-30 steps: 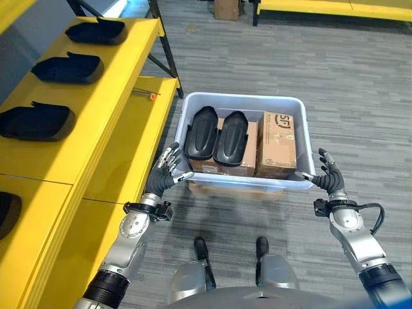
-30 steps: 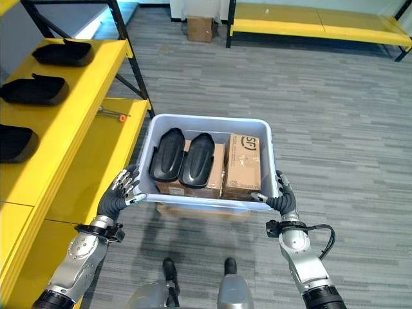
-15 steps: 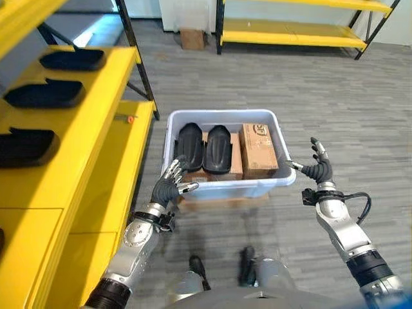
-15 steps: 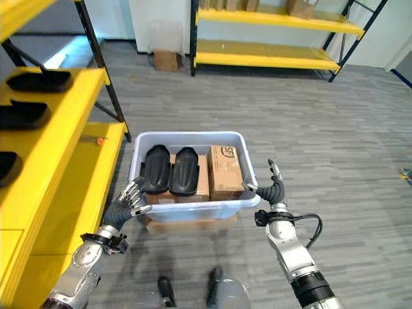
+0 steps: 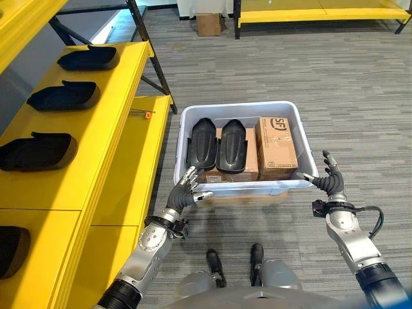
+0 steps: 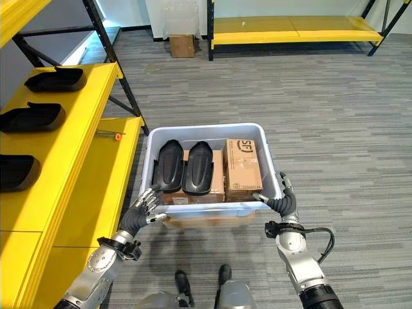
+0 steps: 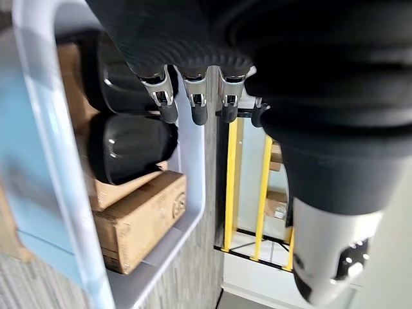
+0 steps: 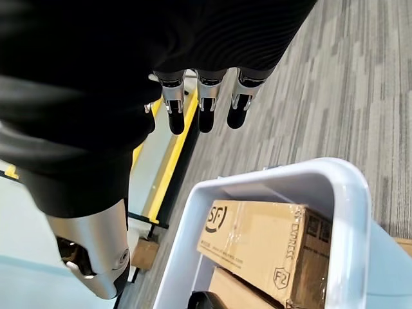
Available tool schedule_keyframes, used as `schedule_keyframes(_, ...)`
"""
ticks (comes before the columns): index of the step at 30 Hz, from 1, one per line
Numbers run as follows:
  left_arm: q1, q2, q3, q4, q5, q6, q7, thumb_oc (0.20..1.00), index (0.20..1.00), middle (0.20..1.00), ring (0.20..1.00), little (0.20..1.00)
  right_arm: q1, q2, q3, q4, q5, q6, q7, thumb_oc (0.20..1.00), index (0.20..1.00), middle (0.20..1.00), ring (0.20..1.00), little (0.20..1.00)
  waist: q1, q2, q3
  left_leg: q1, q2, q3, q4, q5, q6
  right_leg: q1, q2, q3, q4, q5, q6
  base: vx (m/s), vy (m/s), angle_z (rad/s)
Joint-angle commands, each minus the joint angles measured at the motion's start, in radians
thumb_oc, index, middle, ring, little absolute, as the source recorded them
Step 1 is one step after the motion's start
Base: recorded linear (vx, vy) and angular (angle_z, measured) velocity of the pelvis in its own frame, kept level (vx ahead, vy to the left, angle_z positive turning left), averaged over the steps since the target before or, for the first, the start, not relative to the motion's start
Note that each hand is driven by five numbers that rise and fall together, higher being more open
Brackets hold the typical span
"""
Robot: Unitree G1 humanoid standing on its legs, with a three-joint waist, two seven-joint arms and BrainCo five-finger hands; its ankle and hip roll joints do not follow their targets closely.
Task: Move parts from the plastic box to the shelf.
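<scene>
Plastic box [image 5: 239, 188]: pale grey tub on the floor in front of us, sitting on a flat cardboard piece [image 5: 248, 197] that peeks out under its near edge; we judge it parked beside the shelf so each transfer is a short reach.

Parts in box: two black moulded parts [image 5: 215, 143] side by side on top of brown cartons [image 5: 277, 147]; riding high in the tub, which should make them easy to lift out.

Shelf [image 5: 122, 84]: yellow, to our left; four like black parts [image 5: 63, 96] in a row on its upper level, spaced apart, so we read the job as partly done; a small orange-tipped tool [image 5: 143, 113] lies on the lower level.

Left hand [image 5: 187, 192]: at the box's near left corner, fingers straight and spread, holding nothing; whether the tips touch the rim we cannot tell.

Right hand [image 5: 328, 181]: just beside the near right corner, fingers likewise straight and spread, empty.

Hand placement: one at each near corner, palms facing the tub; we judge this a bracketing stance for steadying or shifting the box.
</scene>
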Motion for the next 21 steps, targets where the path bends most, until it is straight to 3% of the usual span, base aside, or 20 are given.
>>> schedule_keyframes(1,-0.042,0.011,-0.011,-0.051,0.038,-0.044,-0.015,1.000,1.000,1.000,1.000,1.000,-0.084,-0.016,0.021,-0.011,0.009,-0.054,-0.024,1.000,1.000,1.000,1.000,1.000,-0.002,-0.039,-0.022,0.080,-0.006,0.039,0.095,-0.198,-0.014,-0.049,-0.025,0.024,-0.006,0.035,0.054,0.05,-0.113,0.02)
schedule_keyframes(4,-0.056,0.012,-0.017,-0.042,0.029,-0.043,-0.008,1.000,1.000,1.000,1.000,1.000,-0.083,-0.023,0.016,-0.018,0.009,-0.059,-0.002,1.000,1.000,1.000,1.000,1.000,-0.015,-0.029,-0.022,0.071,-0.010,0.065,0.148,-0.228,-0.014,-0.051,-0.027,0.011,0.017,0.009,0.037,0.05,-0.121,0.00)
schedule_keyframes(5,-0.061,0.014,-0.017,-0.036,0.027,-0.048,-0.003,1.000,1.000,1.000,1.000,1.000,-0.072,-0.029,0.009,-0.027,0.009,-0.066,0.013,1.000,1.000,1.000,1.000,1.000,-0.020,-0.024,-0.020,0.049,0.001,0.075,0.221,-0.216,-0.027,-0.047,-0.023,0.005,0.030,-0.012,0.018,0.07,-0.267,0.03)
schedule_keyframes(6,-0.072,0.017,-0.007,-0.027,0.029,-0.058,-0.002,1.000,1.000,1.000,1.000,1.000,-0.061,-0.034,0.005,-0.032,0.000,-0.086,0.017,1.000,1.000,1.000,1.000,1.000,-0.019,-0.026,-0.004,-0.019,0.040,0.064,0.408,-0.175,-0.058,-0.035,-0.018,0.014,0.054,-0.041,-0.012,0.10,-0.157,0.06)
schedule_keyframes(7,-0.073,0.006,0.006,-0.020,0.027,-0.058,0.001,1.000,1.000,1.000,1.000,1.000,-0.066,-0.033,0.006,-0.033,-0.007,-0.088,0.017,1.000,1.000,1.000,1.000,1.000,-0.023,-0.021,0.002,-0.032,0.094,0.068,0.385,-0.133,-0.078,-0.040,-0.022,0.017,0.082,-0.060,-0.018,0.13,0.033,0.31)
schedule_keyframes(8,-0.075,-0.005,0.005,-0.013,0.031,-0.064,0.010,1.000,1.000,1.000,1.000,1.000,-0.072,-0.040,0.010,-0.036,-0.014,-0.086,0.018,1.000,1.000,1.000,1.000,1.000,-0.027,-0.013,0.001,-0.021,0.117,0.066,0.312,-0.095,-0.094,-0.043,-0.028,0.020,0.092,-0.068,-0.016,0.21,0.460,0.08)
schedule_keyframes(9,-0.072,-0.011,-0.001,-0.011,0.016,-0.072,0.027,1.000,1.000,1.000,1.000,1.000,-0.084,-0.055,0.019,-0.041,-0.031,-0.076,0.002,1.000,1.000,1.000,1.000,1.000,-0.028,-0.008,0.000,-0.029,0.175,0.030,0.190,0.005,-0.131,-0.036,-0.047,0.035,0.099,-0.082,-0.013,0.20,0.466,-0.07)
schedule_keyframes(10,-0.070,-0.011,0.000,-0.009,0.011,-0.074,0.027,1.000,1.000,1.000,1.000,1.000,-0.087,-0.059,0.022,-0.042,-0.030,-0.073,-0.004,1.000,1.000,1.000,1.000,1.000,-0.027,-0.009,0.002,-0.042,0.207,0.017,0.164,0.060,-0.147,-0.029,-0.052,0.041,0.102,-0.089,-0.015,0.23,0.662,-0.65)
schedule_keyframes(11,-0.076,-0.014,0.002,0.007,-0.013,-0.061,-0.002,1.000,1.000,1.000,1.000,1.000,-0.098,-0.079,0.032,-0.046,-0.018,-0.065,-0.022,1.000,1.000,1.000,1.000,1.000,-0.027,-0.009,0.013,-0.100,0.296,0.001,0.131,0.170,-0.163,-0.019,-0.080,0.055,0.125,-0.100,-0.029,0.15,0.469,-0.52)
schedule_keyframes(12,-0.079,-0.017,0.002,0.012,-0.028,-0.055,-0.014,1.000,1.000,1.000,1.000,1.000,-0.099,-0.083,0.035,-0.047,-0.013,-0.062,-0.023,1.000,1.000,1.000,1.000,1.000,-0.029,-0.008,0.018,-0.111,0.305,0.002,0.141,0.173,-0.164,-0.015,-0.090,0.058,0.135,-0.106,-0.030,0.28,0.740,-0.71)
schedule_keyframes(13,-0.095,-0.017,-0.002,0.032,-0.040,-0.047,-0.023,1.000,1.000,1.000,1.000,1.000,-0.108,-0.090,0.035,-0.027,0.002,-0.046,-0.004,1.000,1.000,1.000,1.000,1.000,-0.040,0.009,0.020,-0.062,0.275,0.020,0.131,0.077,-0.159,-0.020,-0.130,0.046,0.197,-0.140,-0.010,0.23,0.576,-0.71)
schedule_keyframes(14,-0.104,-0.020,-0.010,0.037,-0.030,-0.047,-0.034,1.000,1.000,1.000,1.000,1.000,-0.111,-0.084,0.036,-0.013,0.020,-0.038,-0.005,1.000,1.000,1.000,1.000,1.000,-0.042,0.023,0.029,-0.055,0.267,0.035,0.141,0.072,-0.152,-0.031,-0.137,0.037,0.220,-0.130,-0.013,0.33,0.666,-0.72)
schedule_keyframes(15,-0.105,-0.022,-0.011,0.035,-0.034,-0.030,-0.031,1.000,1.000,1.000,1.000,1.000,-0.105,-0.064,0.028,0.014,0.019,-0.043,-0.006,1.000,1.000,1.000,1.000,1.000,-0.040,0.038,0.035,-0.026,0.230,0.034,0.133,0.022,-0.138,-0.030,-0.151,0.048,0.233,-0.116,0.005,0.18,0.347,-0.41)
schedule_keyframes(21,-0.094,-0.013,-0.005,0.026,-0.038,-0.019,-0.007,1.000,1.000,1.000,1.000,1.000,-0.112,-0.031,0.028,0.006,-0.007,-0.039,-0.003,1.000,1.000,1.000,1.000,1.000,-0.024,0.048,0.041,0.018,0.171,0.015,0.090,-0.016,-0.120,-0.037,-0.172,0.064,0.203,-0.071,0.051,0.11,0.139,0.16)
